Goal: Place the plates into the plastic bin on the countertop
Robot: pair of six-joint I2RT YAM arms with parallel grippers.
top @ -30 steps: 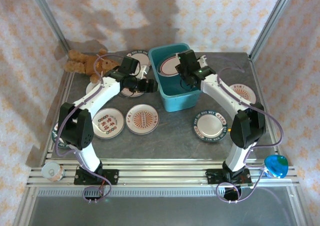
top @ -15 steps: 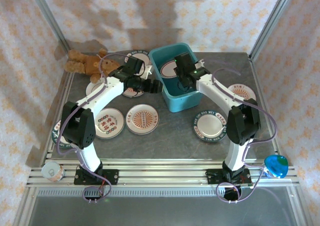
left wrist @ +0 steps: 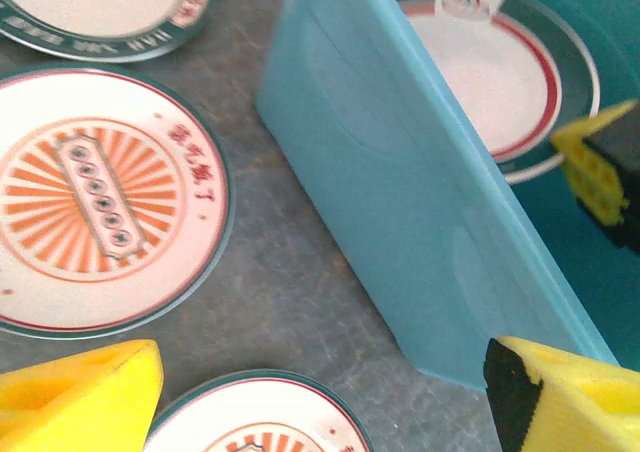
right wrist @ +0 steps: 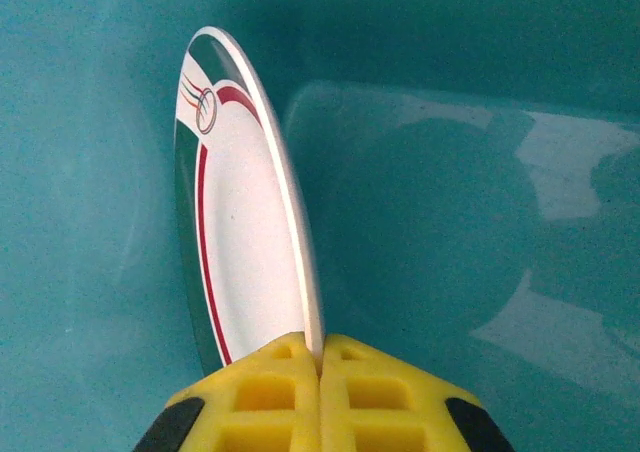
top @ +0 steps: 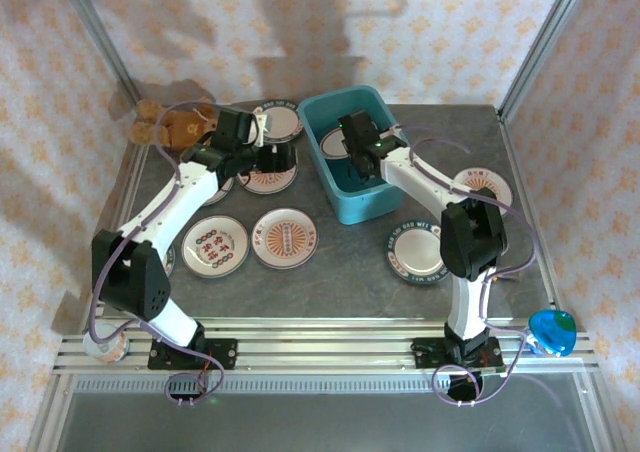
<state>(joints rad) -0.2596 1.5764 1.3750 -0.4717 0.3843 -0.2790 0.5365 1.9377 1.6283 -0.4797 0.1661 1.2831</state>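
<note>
1. Your right gripper is pinched fully closed on the edge of a red-ringed plate. Its yellow fingers meet on either side of the rim.
2. That plate stands tilted on edge inside the plastic bin, down between the teal walls. You cannot tell whether its lower edge touches the bin's floor.
3. From above, the right gripper reaches down into the bin near the bin's back half.
4. Your left gripper stands wide open with nothing between its fingers. It hovers just outside the bin's left wall, over the countertop.
5. Over that wall, the left wrist camera catches the face of the held plate and a corner of the right gripper.
6. A sunburst plate lies flat just left of the bin, apart from the wall.
7. A green-lettered plate lies behind it, near the bin's back left corner.
8. Two orange-printed plates lie in front of the bin to its left.
9. A green-rimmed plate lies in front of the bin to its right, and an orange-patterned plate lies right of the bin.
10. A teddy bear sits well left of the bin at the back.
11. A small blue round object rests well in front and right of the bin, by the rail.
</note>
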